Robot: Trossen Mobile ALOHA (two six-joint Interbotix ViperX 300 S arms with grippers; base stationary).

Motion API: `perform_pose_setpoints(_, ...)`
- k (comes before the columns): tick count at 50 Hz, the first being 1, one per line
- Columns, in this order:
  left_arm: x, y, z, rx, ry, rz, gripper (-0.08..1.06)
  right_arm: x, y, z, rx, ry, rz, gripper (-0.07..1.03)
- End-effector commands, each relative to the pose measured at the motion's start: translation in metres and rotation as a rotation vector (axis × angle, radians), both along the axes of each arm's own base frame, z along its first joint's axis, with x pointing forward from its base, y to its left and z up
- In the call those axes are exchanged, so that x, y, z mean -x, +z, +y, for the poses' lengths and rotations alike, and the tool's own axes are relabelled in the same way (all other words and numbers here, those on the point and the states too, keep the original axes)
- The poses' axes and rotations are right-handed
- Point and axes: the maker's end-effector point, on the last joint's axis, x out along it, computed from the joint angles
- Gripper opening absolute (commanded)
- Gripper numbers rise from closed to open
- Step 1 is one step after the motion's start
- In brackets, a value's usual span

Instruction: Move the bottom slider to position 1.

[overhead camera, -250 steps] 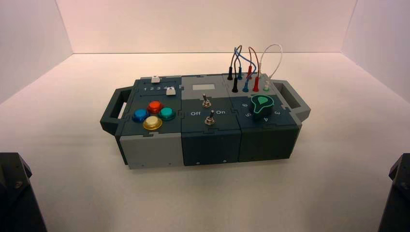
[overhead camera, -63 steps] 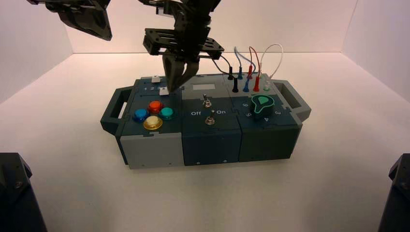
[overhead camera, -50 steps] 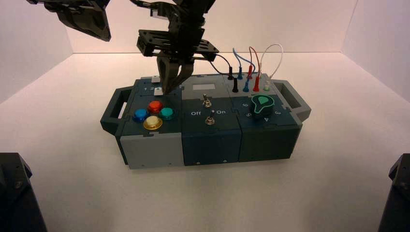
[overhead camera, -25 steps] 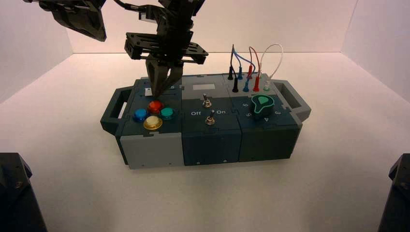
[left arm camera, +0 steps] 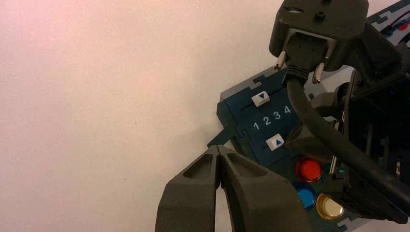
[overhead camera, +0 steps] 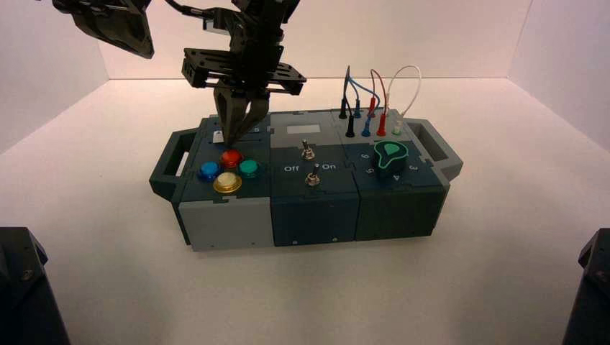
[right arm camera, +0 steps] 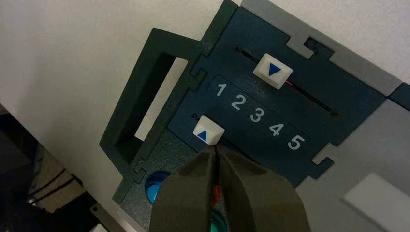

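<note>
Beside numeral 1 [right arm camera: 221, 90], bottom slider [right arm camera: 208, 132], closed right gripper [right arm camera: 215, 150] touching it

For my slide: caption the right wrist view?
Closed right end effector touching the bottom slider at numeral 1.

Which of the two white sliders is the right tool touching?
The bottom slider, the one nearest the coloured buttons; the right tool meets it with shut fingers. The other slider sits untouched.

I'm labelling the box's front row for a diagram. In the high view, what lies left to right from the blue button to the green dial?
blue button → yellow button → teal button → nearer silver toggle lever → green dial. The red button is left out, since the right claw hangs just over it.
</note>
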Motion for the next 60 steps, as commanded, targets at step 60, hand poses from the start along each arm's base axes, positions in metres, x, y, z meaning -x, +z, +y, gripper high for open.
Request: perform_pose_setpoints(60, -0.011, 0.015, 0.006, -0.003, 0.011, -0.046, -0.03, -0.005, 0.012, 0.003, -0.003, 0.035, -0.041, -0.02)
